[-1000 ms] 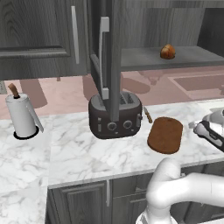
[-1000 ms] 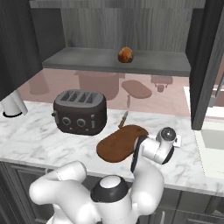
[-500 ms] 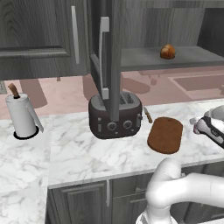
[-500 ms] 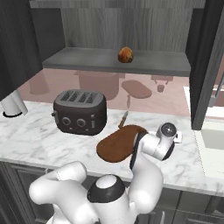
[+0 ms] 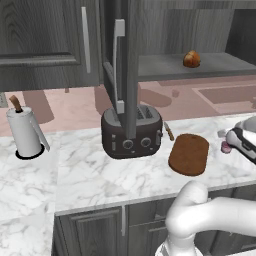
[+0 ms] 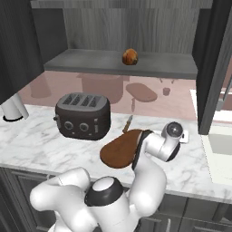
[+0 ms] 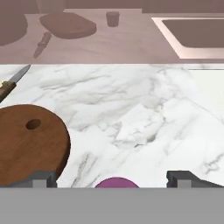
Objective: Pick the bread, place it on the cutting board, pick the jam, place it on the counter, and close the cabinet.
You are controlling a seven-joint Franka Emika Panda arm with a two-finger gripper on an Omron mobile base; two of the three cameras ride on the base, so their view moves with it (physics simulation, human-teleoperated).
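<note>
One bread (image 5: 191,59) roll sits on the shelf of the open cabinet (image 6: 206,68); one jam (image 7: 117,183) jar stands on the tabletop (image 5: 100,172), between the spread, released jaws, just beside one cutting board (image 5: 189,154); one toaster (image 5: 132,132); one paper-towel roll (image 5: 24,132).

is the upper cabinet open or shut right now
Open. The cabinet door stands swung out edge-on above the toaster, leaving the shelf exposed with the bread sitting on it.
</note>
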